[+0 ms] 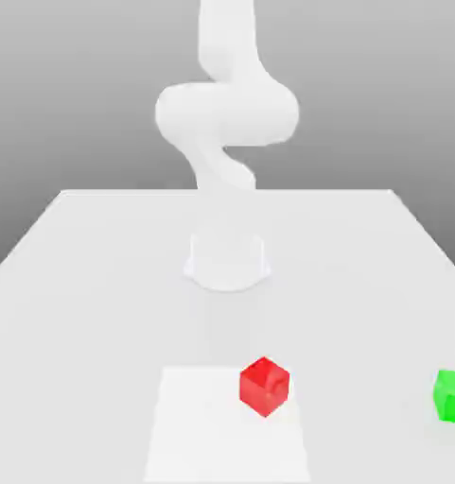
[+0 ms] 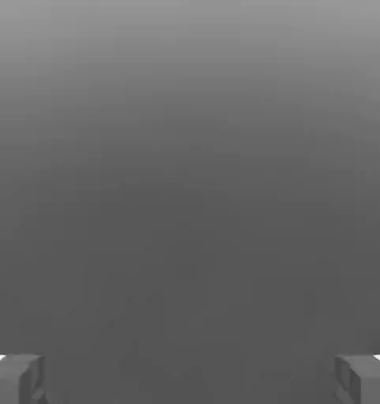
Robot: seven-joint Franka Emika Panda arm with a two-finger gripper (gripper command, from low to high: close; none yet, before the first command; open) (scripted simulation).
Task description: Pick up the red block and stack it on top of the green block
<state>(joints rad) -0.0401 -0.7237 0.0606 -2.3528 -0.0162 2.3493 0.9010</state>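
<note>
Before the hand camera, the gripper stands wide open, its two fingers well apart and holding nothing, with plain grey between and beyond them. Outward from there, the exterior view shows the white arm, its bulky, rounded middle section above a narrower curved part, and the round base below that on the pale table. Nearer the camera than the base lies a flat, brighter white patch on the tabletop. The red block sits on this patch, near its far corner on the exterior view's right, turned so that one upright edge points roughly toward the camera. Well apart from it, farther to the exterior view's right, the green block rests on the table, partly cut off by the picture's edge
</note>
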